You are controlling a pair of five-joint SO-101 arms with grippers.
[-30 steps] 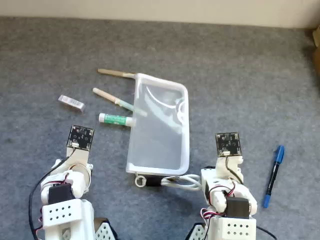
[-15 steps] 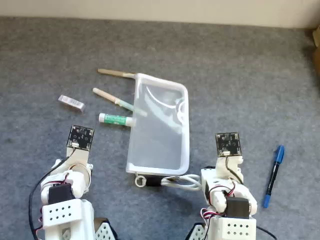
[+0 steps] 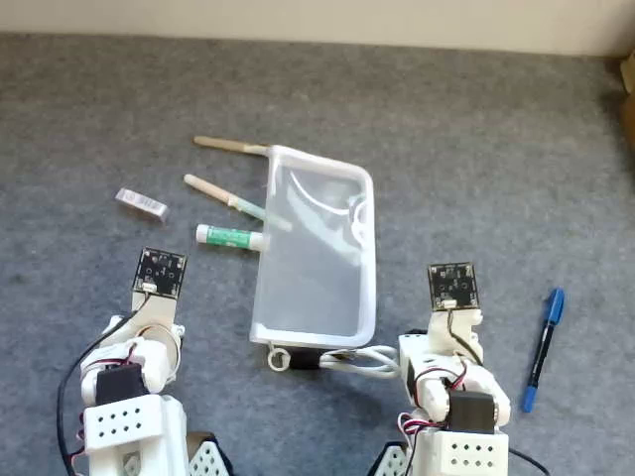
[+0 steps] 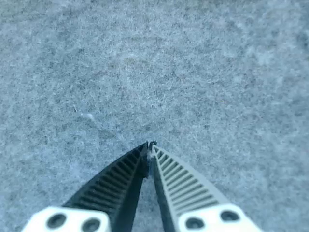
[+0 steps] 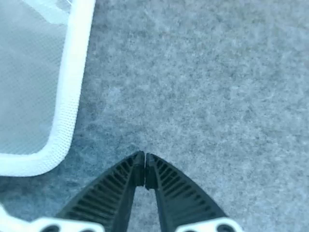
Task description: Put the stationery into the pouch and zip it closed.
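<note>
One pouch, five loose pieces of stationery, and two arms at the near edge of a grey felt table.

The white mesh pouch [image 3: 317, 258] lies flat at the centre, with a white cord [image 3: 349, 361] at its near end. Four items lie to its left: two tan pencils [image 3: 230, 146] [image 3: 223, 195], the farther touching the pouch's far-left corner, the nearer reaching its left edge. One green-and-white tube [image 3: 230, 236] also meets that edge, and one small clear-wrapped block [image 3: 141, 202] lies farther left. One blue pen [image 3: 543, 349] lies well apart at the right. The left gripper [image 4: 149, 145] and the right gripper [image 5: 144, 157] each have their tips pressed together, holding nothing, over bare felt. The right one is just beside the pouch's near-right corner.
</note>
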